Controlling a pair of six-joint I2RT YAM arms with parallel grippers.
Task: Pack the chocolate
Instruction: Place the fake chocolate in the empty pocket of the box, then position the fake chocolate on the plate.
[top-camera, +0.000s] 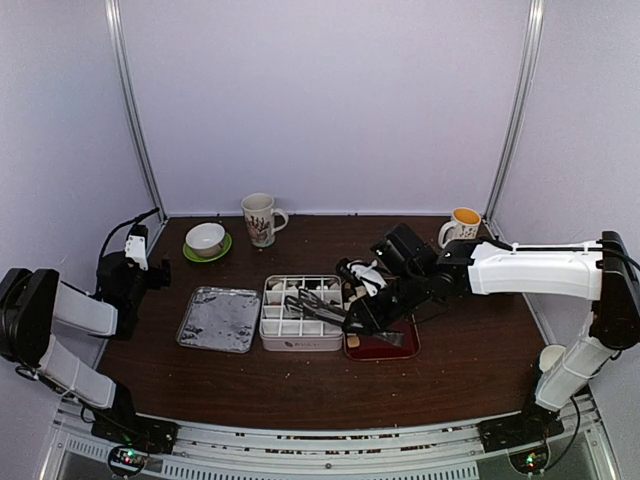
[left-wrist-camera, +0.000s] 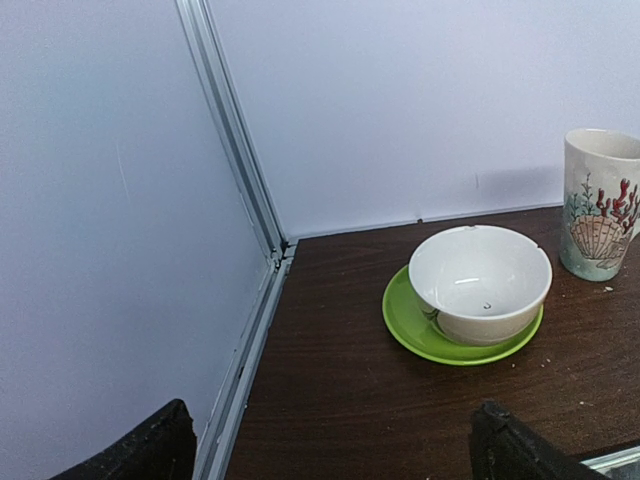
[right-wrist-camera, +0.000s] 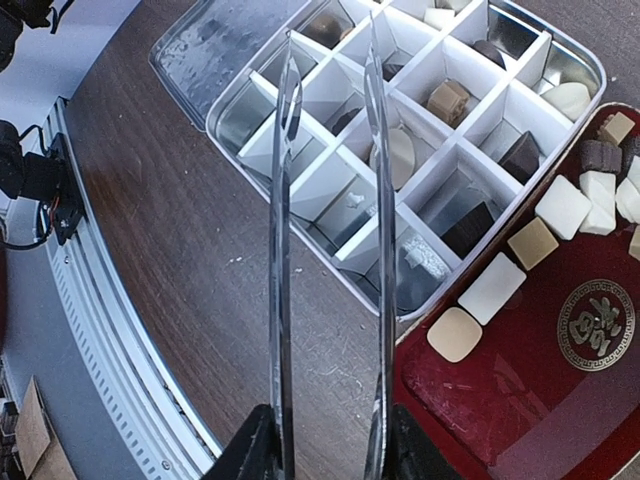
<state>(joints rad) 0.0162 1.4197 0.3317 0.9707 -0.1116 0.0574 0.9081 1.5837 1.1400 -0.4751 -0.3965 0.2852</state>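
Chocolate (right-wrist-camera: 490, 288): loose cluster of white, tan and dark pieces at the box-side end of the dark-red tray (right-wrist-camera: 500, 420). Several more sit one per cell in the divided tin (right-wrist-camera: 590, 65) right beside the tray, with many cells bare. Metal tongs (right-wrist-camera: 283, 250) hang over the tin, blades spread, nothing between the tips. A round cream piece lies in the cell beside the right blade, not pinched. Right gripper (right-wrist-camera: 330, 455) clasps the tongs' arms at the near end. Left gripper (left-wrist-camera: 330, 450) has its fingers wide apart and empty, parked far left, facing the bowl (left-wrist-camera: 480, 280) on its green saucer (left-wrist-camera: 410, 330). Risks, my read:
- tray pieces lie touching, so closing blades could nudge a neighbour or grab two
- smooth blades may squirt a cube out
- thin dividers could catch a tip and drag the tin
- too light a squeeze and the tongs slip in the fingers
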